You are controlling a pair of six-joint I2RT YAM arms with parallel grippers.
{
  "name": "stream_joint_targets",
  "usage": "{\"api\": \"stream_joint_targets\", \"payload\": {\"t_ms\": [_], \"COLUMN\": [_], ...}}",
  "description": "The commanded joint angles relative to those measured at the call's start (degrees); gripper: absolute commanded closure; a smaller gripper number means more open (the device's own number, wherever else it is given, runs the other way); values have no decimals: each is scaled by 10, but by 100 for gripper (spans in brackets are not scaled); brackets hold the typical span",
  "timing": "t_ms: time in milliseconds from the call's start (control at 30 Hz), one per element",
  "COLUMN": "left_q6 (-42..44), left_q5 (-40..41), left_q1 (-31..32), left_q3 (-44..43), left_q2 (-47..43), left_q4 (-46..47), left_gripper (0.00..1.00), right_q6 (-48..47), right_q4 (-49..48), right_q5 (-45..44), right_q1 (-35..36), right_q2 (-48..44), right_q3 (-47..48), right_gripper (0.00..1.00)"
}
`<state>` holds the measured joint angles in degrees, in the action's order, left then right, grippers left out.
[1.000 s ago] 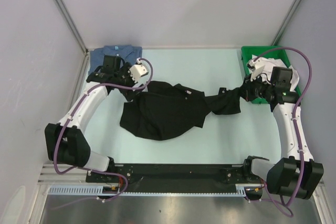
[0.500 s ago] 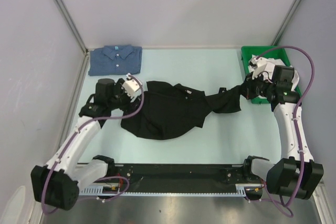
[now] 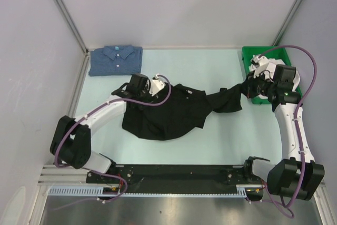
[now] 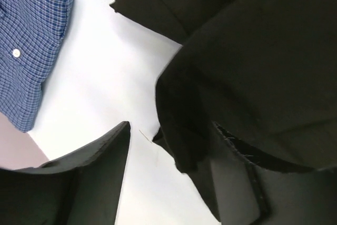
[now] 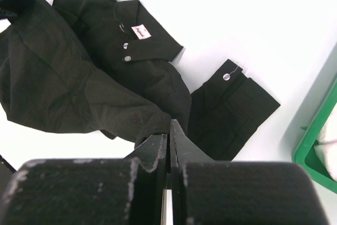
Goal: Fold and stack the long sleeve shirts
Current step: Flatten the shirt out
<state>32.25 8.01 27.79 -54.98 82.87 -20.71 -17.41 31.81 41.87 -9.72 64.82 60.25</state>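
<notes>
left gripper [image 4: 171, 133] is hovering with jaws apart, gripping nothing | black shirt [image 3: 168, 114] is lying just beneath it, edge between its fingers | right gripper [image 5: 169, 129] is pinching the black shirt's sleeve, jaws tight together | blue shirt [image 3: 116, 59] is lying folded beyond the left gripper, apart

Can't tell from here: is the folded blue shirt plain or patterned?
Patterned: the blue shirt has a fine check, clearest in the left wrist view.
</notes>
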Motion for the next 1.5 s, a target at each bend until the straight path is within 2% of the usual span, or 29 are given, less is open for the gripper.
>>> {"api": "stream_joint_targets", "payload": {"t_ms": [0,67,100,133,200,367,500,567,767,933,1100,1267,1467], "left_q6": [25,26,26,27,23,26,62,67,40,57,61,26,-15], "left_q5": [46,34,17,4,-26,-177,-250,-262,-243,-152,-161,-177,-198], "left_q1": [-3,-23,-32,-41,-75,-159,-170,-171,-179,-179,-178,-178,-177], "left_q3": [-41,-48,-52,-64,-85,-187,-283,-303,-403,-444,-466,-453,-500], "left_q2": [33,41,40,40,32,-25,-55,-72,-78,-113,-126,-196,-251], "left_q4": [-4,-6,-12,-21,-54,-122,-188,-187,-145,-16,-30,-20,-16], "left_gripper": [47,61,74,80,100,100,100,100,100,100,100,100,100], "right_q6": [11,18,20,25,35,79,148,171,236,229,203,176,114], "right_q4": [-32,-35,-42,-47,-62,-138,-220,-255,-366,-402,-429,-456,-469], "right_q5": [-2,-2,-1,-2,-5,-32,-47,-69,-157,-240,-262,-311,-361], "right_q1": [-3,-3,-3,-3,-3,-5,-6,-6,-5,-5,-5,-4,-5], "right_q2": [-5,-5,-3,-2,-2,8,31,51,79,88,60,0,-70], "right_q3": [22,22,21,20,23,64,136,193,299,367,389,387,432], "right_gripper": [100,100,100,100,100,100,100,100,100,100,100,100,100]}}
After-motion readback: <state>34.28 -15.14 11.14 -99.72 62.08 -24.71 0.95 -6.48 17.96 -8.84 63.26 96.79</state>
